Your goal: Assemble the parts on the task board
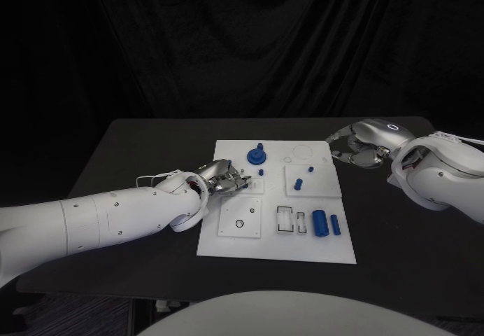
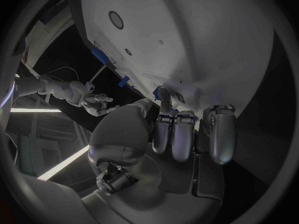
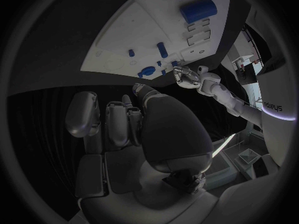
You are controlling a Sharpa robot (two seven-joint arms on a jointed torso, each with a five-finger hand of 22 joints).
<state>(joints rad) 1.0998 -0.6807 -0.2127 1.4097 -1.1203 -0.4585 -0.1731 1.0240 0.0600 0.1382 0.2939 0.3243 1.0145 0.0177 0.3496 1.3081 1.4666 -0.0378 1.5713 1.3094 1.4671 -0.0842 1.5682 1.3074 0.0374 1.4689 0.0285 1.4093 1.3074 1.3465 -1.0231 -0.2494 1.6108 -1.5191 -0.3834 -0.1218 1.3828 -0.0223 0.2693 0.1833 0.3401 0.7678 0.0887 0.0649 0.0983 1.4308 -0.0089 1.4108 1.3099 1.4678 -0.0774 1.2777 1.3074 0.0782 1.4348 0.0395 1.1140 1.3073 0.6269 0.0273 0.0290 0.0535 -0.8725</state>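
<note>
Early in the assembly, by the look of it. On the white task board (image 1: pixel 278 241), lying in the middle of the black table (image 1: pixel 131 147), only a few parts seem seated: a round blue knobbed part (image 1: pixel 257 155) standing near the board's far edge, a small blue peg (image 1: pixel 261 171) just on the near side of it, another short blue pin (image 1: pixel 299 184) on the square plate toward the board's right side, and a tiny blue stub (image 1: pixel 310 169) beyond that. Still loose, seemingly: a thick blue cylinder (image 1: pixel 319 222) and a slimmer blue bar (image 1: pixel 335 224) lying side by side near the board's near right corner, next to two rectangular slots (image 1: pixel 292 220) that look unfilled. Also unfilled, apparently, the round hole (image 1: pixel 239 224) in the near-left plate and the faint ring recess (image 1: pixel 303 150) at the far right. Left hand (image 1: pixel 224 178) over the board's left edge, fingers curled in toward a small plate there; whether anything is pinched between them cannot be told. Right hand (image 1: pixel 357 150) off the board, hovering just past its far right corner, fingers bent loosely apart and holding nothing visible. Nothing between that hand and the loose cylinder; the left forearm (image 1: pixel 121 220) lies across the table's left side, well apart from the remaining parts.
</note>
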